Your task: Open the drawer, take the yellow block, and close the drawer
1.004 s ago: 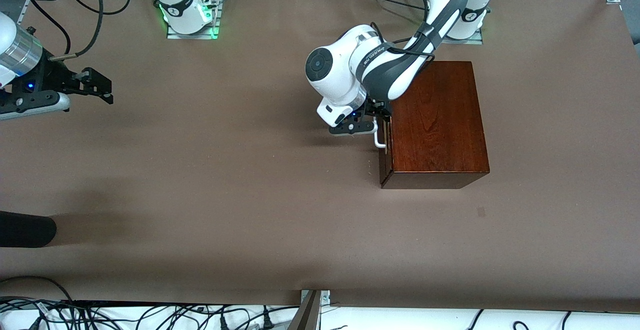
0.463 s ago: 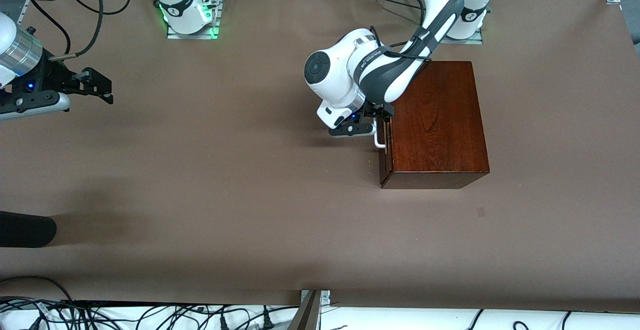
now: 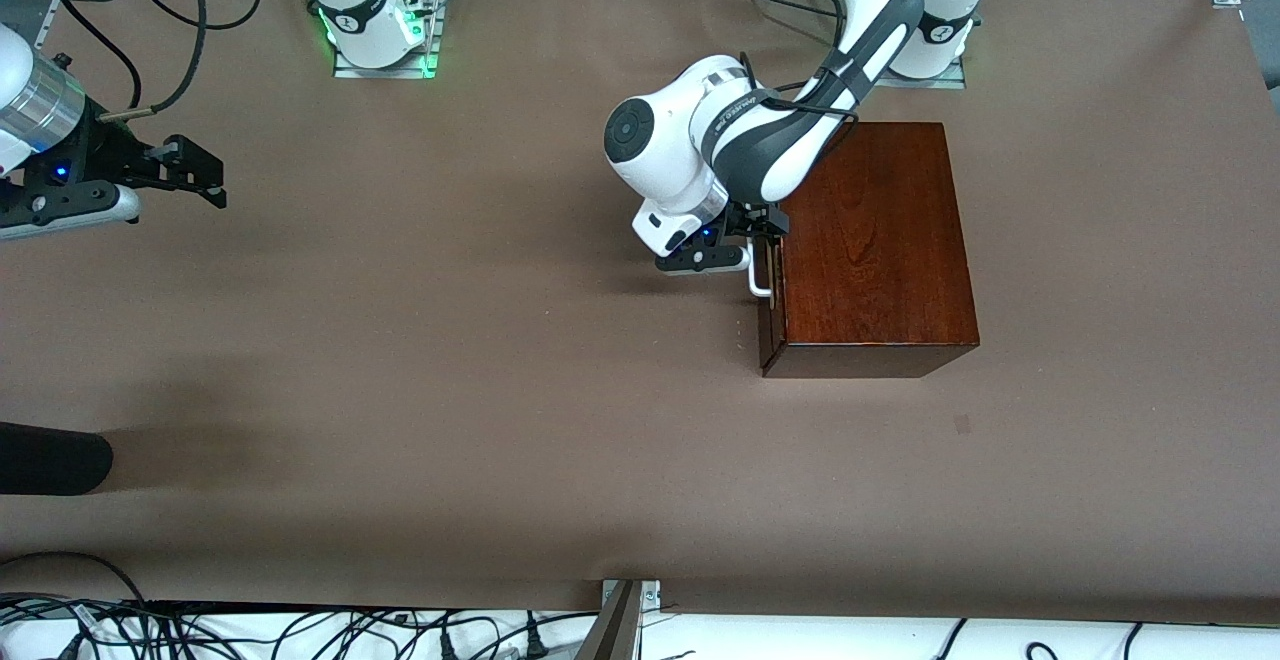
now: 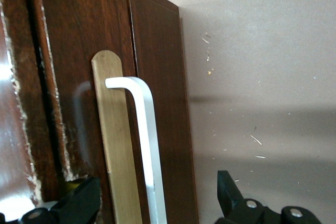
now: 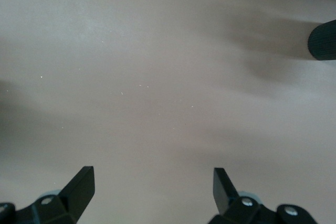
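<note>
Left gripper is positioned at the drawer front of the dark wooden box, fingers spread on either side of the white bar handle. Drawer is closed, facing the right arm's end of the table. Right gripper waits over bare table at its own end, fingers spread wide, holding nothing.

Box sits toward the left arm's end of the table (handle facing the right arm's end).
</note>
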### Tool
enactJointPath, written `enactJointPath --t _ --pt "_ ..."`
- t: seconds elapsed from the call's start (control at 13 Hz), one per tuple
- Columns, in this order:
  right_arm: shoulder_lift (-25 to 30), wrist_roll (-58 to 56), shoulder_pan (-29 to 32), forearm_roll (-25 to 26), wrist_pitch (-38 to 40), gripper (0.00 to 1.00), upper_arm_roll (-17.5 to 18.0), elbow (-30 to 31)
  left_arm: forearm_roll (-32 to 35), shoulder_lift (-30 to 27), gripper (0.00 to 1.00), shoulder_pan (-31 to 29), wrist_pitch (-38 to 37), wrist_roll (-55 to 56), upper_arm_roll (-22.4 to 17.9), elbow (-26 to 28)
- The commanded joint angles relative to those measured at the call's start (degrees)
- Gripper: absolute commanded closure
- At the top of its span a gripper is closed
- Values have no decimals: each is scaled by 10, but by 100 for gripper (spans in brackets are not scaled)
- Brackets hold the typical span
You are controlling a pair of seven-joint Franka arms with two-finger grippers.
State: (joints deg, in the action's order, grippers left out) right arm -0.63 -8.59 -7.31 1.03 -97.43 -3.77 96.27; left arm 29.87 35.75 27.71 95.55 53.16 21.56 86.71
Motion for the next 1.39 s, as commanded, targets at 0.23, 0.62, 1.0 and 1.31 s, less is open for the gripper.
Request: enactJointPath --t 0.23,0.62,1.0,1.31 --pt "-3 2 5 -9 7 0 3 -11 53 11 0 -1 -2 -3 -4 -11" --pt "-3 2 5 -9 7 0 3 -11 49 24 0 10 4 11 -5 -14" --pt "-3 2 5 -9 7 0 3 -11 50 26 0 14 13 16 -5 -25" --pt "-3 2 5 -9 7 0 3 -11 52 34 0 14 15 16 -5 -25"
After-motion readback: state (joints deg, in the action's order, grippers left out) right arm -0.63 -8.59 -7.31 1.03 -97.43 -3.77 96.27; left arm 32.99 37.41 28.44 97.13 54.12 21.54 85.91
